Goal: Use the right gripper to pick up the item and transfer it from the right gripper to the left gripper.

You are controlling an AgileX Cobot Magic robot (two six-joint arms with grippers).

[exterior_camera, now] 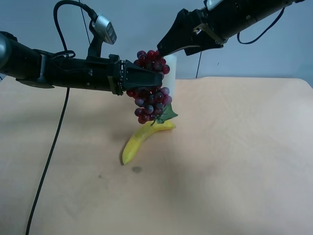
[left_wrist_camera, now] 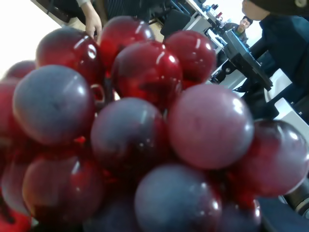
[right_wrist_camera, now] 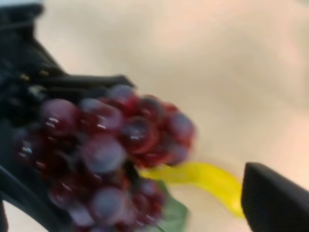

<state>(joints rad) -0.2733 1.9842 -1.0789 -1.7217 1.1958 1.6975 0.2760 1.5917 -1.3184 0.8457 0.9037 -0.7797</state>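
The grapes (exterior_camera: 151, 93), a dark red and purple-blue bunch with a green leaf, hang in the air above the table. The left gripper (exterior_camera: 146, 77), on the arm with the silver cylinder, is shut on the middle of the bunch from the exterior high view's left. The right gripper (exterior_camera: 164, 48), on the arm at that view's upper right, sits by the top of the bunch. In the right wrist view one of its fingers (right_wrist_camera: 275, 198) stands apart from the grapes (right_wrist_camera: 106, 150), so the jaws are open. Grapes (left_wrist_camera: 145, 135) fill the left wrist view and hide that gripper's fingers.
A yellow banana (exterior_camera: 142, 139) lies on the tan table (exterior_camera: 234, 147) right under the bunch; it also shows in the right wrist view (right_wrist_camera: 207, 176). A white pillar candle (exterior_camera: 171, 66) stands behind the grapes. A black cable trails along the table's left.
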